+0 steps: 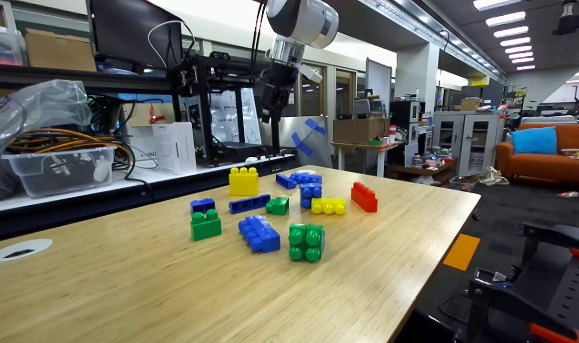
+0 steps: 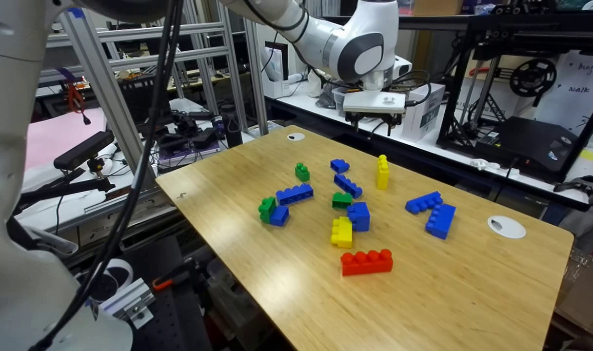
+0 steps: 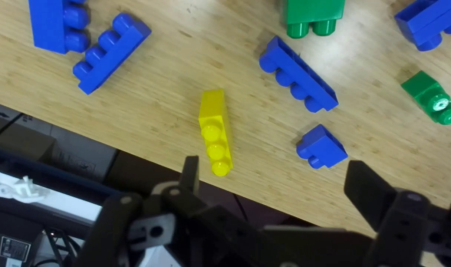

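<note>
Your end effector (image 3: 273, 166) is spread wide with nothing between its fingers, high above the wooden surface (image 2: 423, 302) in both exterior views. You seem to be positioning, before any grasp; a grasp from here would call for centring over one block, then lowering with the fingers kept apart.

In the wrist view, a yellow block (image 3: 216, 126) looks nearest, studs up, close to the surface's edge. A small blue block (image 3: 323, 148) shows between the fingertips but well below. Around these you have a long blue block (image 3: 301, 76), a small green block (image 3: 425, 92) and a larger green block (image 3: 314, 11). Farther out, an exterior view shows a red block (image 2: 367, 264).

You can read no lettering on the blocks. Beyond, a white board (image 2: 572, 107) carries handwriting, "buy g" and "walk", the rest out of view.
</note>
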